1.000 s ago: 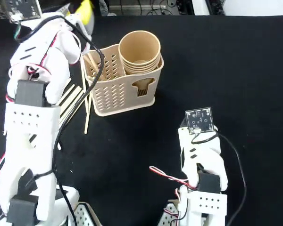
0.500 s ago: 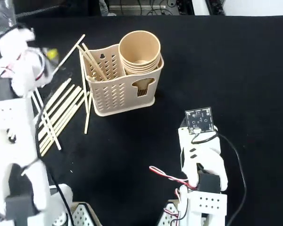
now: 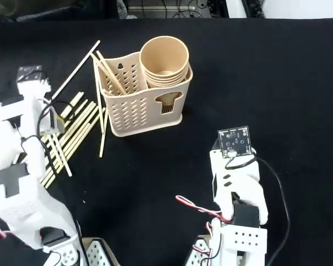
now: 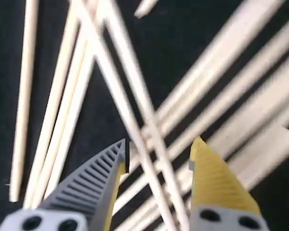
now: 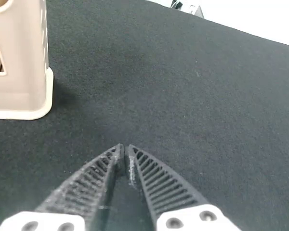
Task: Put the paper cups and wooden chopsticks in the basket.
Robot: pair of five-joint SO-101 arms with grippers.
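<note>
The left hand (image 4: 160, 144) is held released over loose wooden chopsticks (image 4: 23, 96); the right hand (image 5: 124, 148) is clenched, empty.

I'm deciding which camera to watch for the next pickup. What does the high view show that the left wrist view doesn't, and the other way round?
High view: the basket holding stacked paper cups and a few standing chopsticks, on the black table. Left wrist view: a close look at the left gripper, open, with two crossed sticks running between its jaws. Both: the loose wooden chopsticks lying beside the basket.
</note>
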